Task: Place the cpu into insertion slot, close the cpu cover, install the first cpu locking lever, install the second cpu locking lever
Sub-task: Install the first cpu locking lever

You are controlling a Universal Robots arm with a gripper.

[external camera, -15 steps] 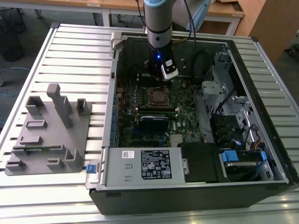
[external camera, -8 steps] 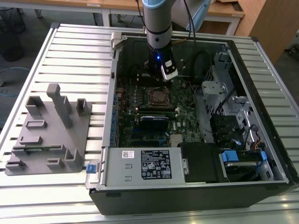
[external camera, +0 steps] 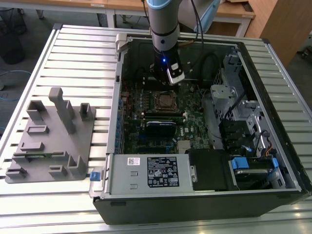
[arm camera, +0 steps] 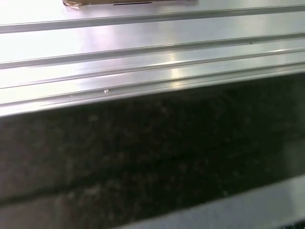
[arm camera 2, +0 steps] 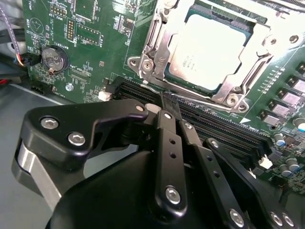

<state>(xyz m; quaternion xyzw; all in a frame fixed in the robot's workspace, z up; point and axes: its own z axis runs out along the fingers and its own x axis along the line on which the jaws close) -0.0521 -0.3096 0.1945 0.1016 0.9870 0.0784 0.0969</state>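
End effector has its fingers pressed together, nothing between them, tips hovering just above the long dark slots right beside the insertion slot. The cpu already sits in that slot, just ahead of the tips, with the cpu cover down around it, chip top showing through its window. A lever step looks to be in hand. To do it well: keep the tips low and pinched, catch the thin lever wire near its free end, and push along its arc without scraping the board.

Exterior view gives the arm inside the open computer case on the bench, socket just past the end effector. Second wrist view gives tip-to-socket detail. First wrist view offers just bench ribs.
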